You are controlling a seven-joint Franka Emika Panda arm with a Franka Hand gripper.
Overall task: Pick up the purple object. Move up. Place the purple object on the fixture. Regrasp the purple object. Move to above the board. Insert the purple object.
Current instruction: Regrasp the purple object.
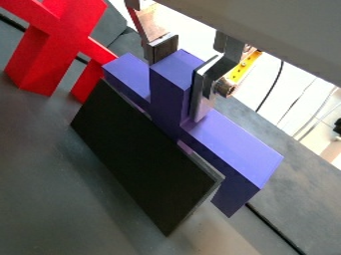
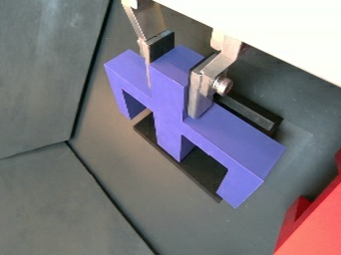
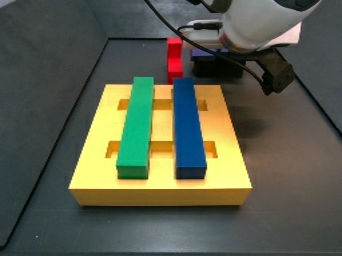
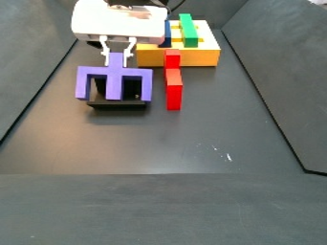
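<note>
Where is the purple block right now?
In a side view, the purple block sits on the black fixture, left of the red block, stem between the gripper fingers.

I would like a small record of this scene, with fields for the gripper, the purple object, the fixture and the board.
gripper: over the fixture, a finger on each side of the purple object's stem
purple object: upright, legs down, on the fixture
fixture: black, on the floor beside the red block
board: yellow, carries a green bar and a blue bar

White gripper (image 4: 118, 59) — silver, dark-padded fingers (image 1: 204, 88)
</note>
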